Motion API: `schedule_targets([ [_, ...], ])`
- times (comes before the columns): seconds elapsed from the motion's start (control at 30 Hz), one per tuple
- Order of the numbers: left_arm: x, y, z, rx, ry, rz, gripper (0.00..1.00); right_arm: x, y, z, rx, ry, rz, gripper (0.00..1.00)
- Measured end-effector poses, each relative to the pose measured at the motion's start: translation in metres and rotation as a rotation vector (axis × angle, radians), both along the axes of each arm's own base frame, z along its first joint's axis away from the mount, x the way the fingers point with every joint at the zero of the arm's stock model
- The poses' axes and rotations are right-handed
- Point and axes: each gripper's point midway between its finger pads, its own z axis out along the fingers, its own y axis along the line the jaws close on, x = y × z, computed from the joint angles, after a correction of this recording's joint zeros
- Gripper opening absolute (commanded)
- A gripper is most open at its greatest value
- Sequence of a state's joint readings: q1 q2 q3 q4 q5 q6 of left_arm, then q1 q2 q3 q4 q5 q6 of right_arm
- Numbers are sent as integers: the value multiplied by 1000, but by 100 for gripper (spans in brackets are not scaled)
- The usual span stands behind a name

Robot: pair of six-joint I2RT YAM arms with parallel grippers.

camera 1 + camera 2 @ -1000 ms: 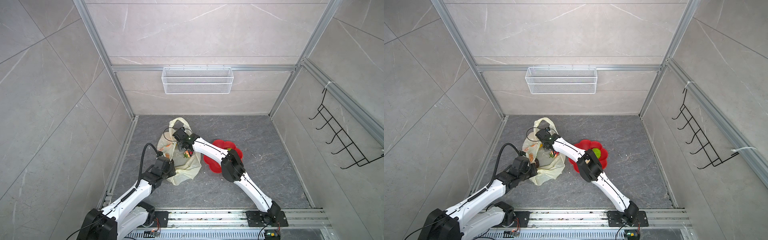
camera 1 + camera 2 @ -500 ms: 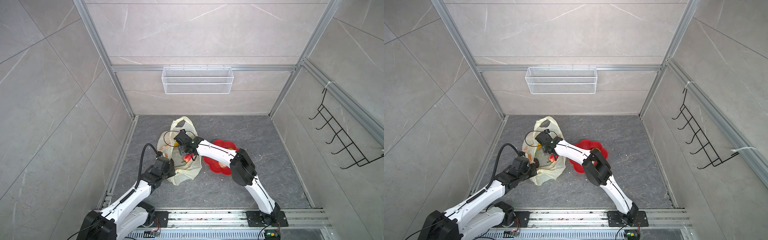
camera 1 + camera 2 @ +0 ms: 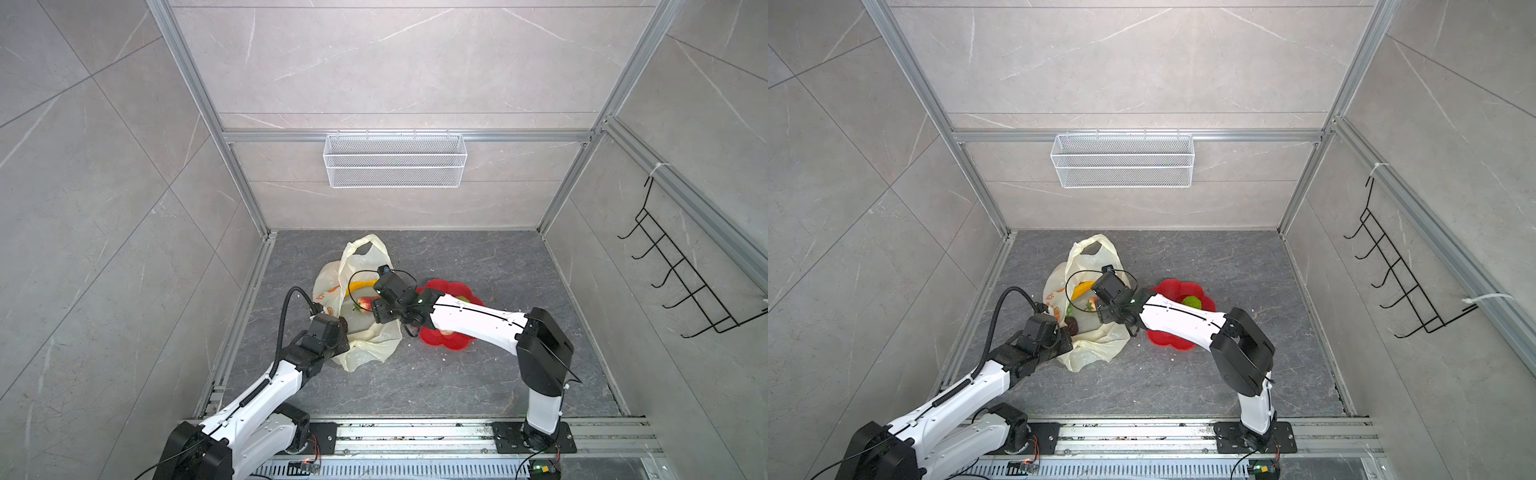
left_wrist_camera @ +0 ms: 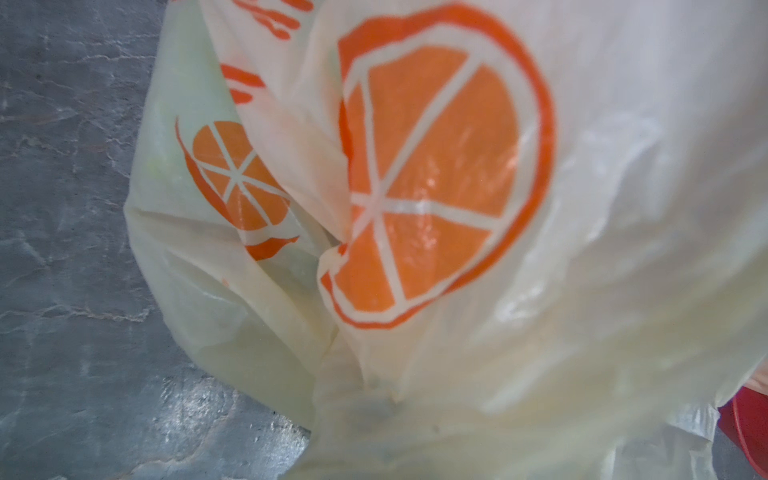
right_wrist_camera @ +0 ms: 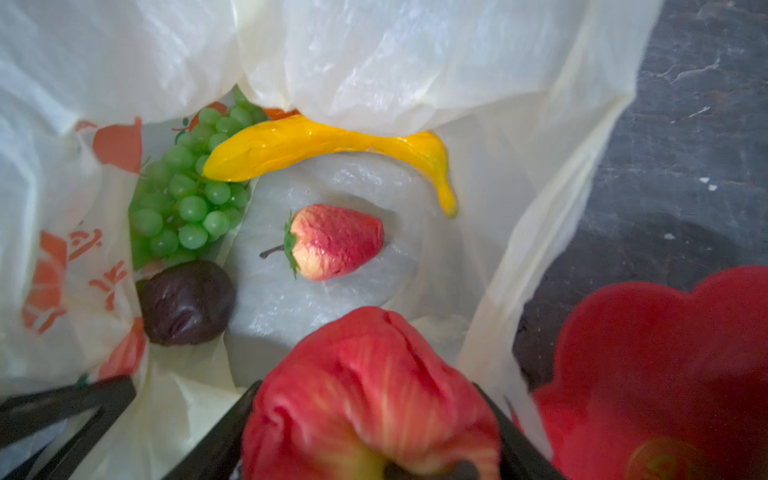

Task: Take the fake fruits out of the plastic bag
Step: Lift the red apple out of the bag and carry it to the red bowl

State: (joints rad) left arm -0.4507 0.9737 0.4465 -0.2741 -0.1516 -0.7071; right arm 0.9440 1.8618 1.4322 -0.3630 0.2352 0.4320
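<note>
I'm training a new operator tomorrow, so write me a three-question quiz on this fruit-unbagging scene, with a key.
1. True or false: the right gripper holds a red plastic apple.
2. Which of these lies inside the thin cream-yellow plastic bag, next to the green plastic grape bunch?
A) a curved yellow plastic banana
B) a pineapple
C) a lemon
3. Fill in: the left gripper is ___ on the bag's edge.

Key: 1 true; 2 A; 3 shut.
</note>
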Motion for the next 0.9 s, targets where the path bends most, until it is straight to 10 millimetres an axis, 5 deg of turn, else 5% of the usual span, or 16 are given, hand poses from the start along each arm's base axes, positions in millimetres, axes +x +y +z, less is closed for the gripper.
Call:
schedule_targets([
  [0.23, -2, 2, -2, 9, 9, 4, 0, -23, -48, 24, 69, -1, -11, 71],
  [0.57, -1, 3, 1, 7, 0, 6, 0, 9, -141, 32, 86, -20, -227, 71],
  [0.7, -2, 3, 1, 7, 1, 6, 0, 27, -159, 17, 39, -1, -283, 71],
  [0.9, -4, 4, 6, 1, -11, 6, 0, 50, -158, -5, -39, 21, -279, 71],
])
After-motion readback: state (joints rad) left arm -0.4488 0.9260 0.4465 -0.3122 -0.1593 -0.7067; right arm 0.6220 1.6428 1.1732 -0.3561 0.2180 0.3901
